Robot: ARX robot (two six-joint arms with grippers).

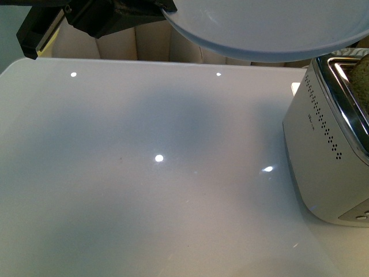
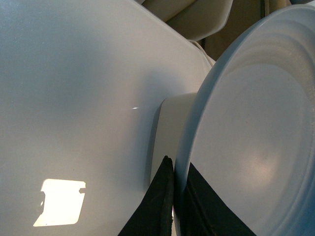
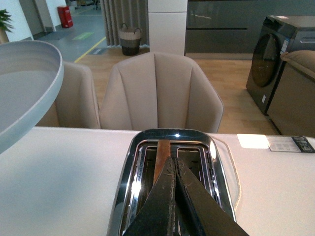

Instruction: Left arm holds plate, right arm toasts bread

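Note:
My left gripper (image 1: 164, 8) is shut on the rim of the pale blue-grey plate (image 1: 271, 29) and holds it in the air above the far side of the table, by the toaster. In the left wrist view its dark jaws (image 2: 178, 172) pinch the plate's edge (image 2: 256, 123). The white toaster (image 1: 328, 150) stands at the right. The brown bread (image 3: 162, 152) stands upright in one of its slots; it also shows in the front view (image 1: 362, 81). My right gripper (image 3: 174, 161) is shut and empty, well above the toaster's chrome top (image 3: 129, 172), tips clear of the bread. The plate (image 3: 24, 93) hangs to one side.
The glossy white table (image 1: 144, 173) spreads out left of the toaster. Beige chairs (image 3: 157, 93) stand behind its far edge. A white card (image 3: 285, 142) lies on the table beyond the toaster. A dark appliance (image 3: 270, 54) stands in the room behind.

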